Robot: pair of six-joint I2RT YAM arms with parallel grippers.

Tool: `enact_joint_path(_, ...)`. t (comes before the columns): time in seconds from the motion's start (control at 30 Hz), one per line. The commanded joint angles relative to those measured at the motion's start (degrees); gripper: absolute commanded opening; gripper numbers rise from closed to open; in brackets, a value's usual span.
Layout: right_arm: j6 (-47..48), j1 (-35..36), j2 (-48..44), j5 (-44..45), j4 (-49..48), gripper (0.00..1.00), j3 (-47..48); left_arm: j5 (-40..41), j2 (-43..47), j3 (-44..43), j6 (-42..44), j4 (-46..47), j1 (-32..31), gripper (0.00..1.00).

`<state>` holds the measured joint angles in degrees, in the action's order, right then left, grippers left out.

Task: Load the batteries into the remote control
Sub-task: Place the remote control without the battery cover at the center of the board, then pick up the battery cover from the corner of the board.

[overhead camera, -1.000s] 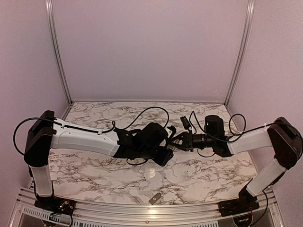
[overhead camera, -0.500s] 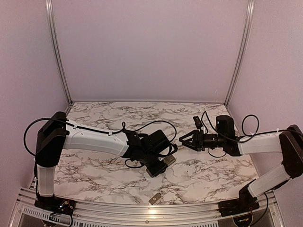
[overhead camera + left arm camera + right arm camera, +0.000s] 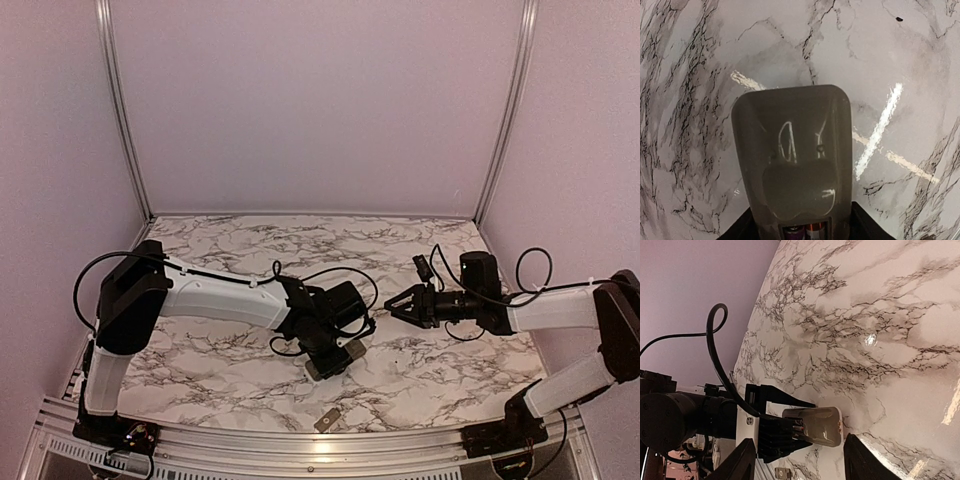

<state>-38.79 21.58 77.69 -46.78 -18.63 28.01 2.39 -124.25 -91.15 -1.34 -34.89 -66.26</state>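
My left gripper is opening round the remote control at its near end, grey-beige back up, low over the marble table. In the left wrist view the remote control fills the middle. Its open recess shows the ends of two batteries lying side by side. The right wrist view shows the remote control sticking out of the left fingers, with the batteries at the grip. My right gripper hangs open and empty, to the right of the remote and apart from it.
A small flat grey cover piece lies near the table's front edge, below the remote; it also shows in the right wrist view as the cover piece. Loose black cables loop round both wrists. Aluminium posts stand at the back corners.
My right gripper has opened and drawn back to the right, away from the remote. The left arm has carried the remote nearer the front of the table and lower.
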Motion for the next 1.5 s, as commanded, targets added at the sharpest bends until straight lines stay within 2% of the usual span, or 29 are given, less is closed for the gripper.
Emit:
enact_joint_path(0.0, 1.8, -0.6, -0.6, -0.2, 1.6, 0.58, 1.3, -0.5, -1.0, -2.3, 1.1, -3.4, 0.3, 0.63)
enact_joint_path(0.1, 2.1, -0.6, -0.8, -0.5, 2.0, 0.57, 1.5, 0.0, -0.1, -2.4, 2.7, -3.4, 0.4, 0.72)
enact_joint_path(0.3, 3.2, -0.6, -1.8, -1.1, 2.4, 0.56, 1.4, -0.5, 5.6, 0.2, 4.2, -1.0, 0.4, 0.75)
enact_joint_path(0.53, 5.9, -0.6, -4.7, -2.4, 3.4, 0.48, 0.5, -8.9, 16.4, 11.1, 4.4, 5.5, -0.4, 0.60)
enact_joint_path(0.63, 8.5, -0.3, -6.5, -3.7, 4.5, 0.39, 0.0, -9.8, 20.9, 17.8, 1.9, 10.6, -0.3, 0.57)
enact_joint_path(0.83, 13.4, 2.8, -8.7, -1.1, 12.7, 0.34, 0.9, -8.1, 24.7, 27.2, -8.4, 18.1, -2.5, 0.52)
enact_joint_path(1.03, 18.3, 14.1, -7.3, 8.5, 21.5, 0.24, 3.8, -0.6, 34.2, 38.1, -17.6, 27.3, -1.8, 0.51)
enact_joint_path(1.23, 20.0, 24.2, -2.8, 16.0, 26.6, 0.19, 6.9, 7.3, 42.6, 44.3, -24.1, 29.4, 2.3, 0.54)
enact_joint_path(1.47, 20.6, 35.7, 7.0, 23.6, 31.2, 0.17, 14.2, 8.7, 46.9, 47.6, -25.6, 29.9, 5.1, 0.57)
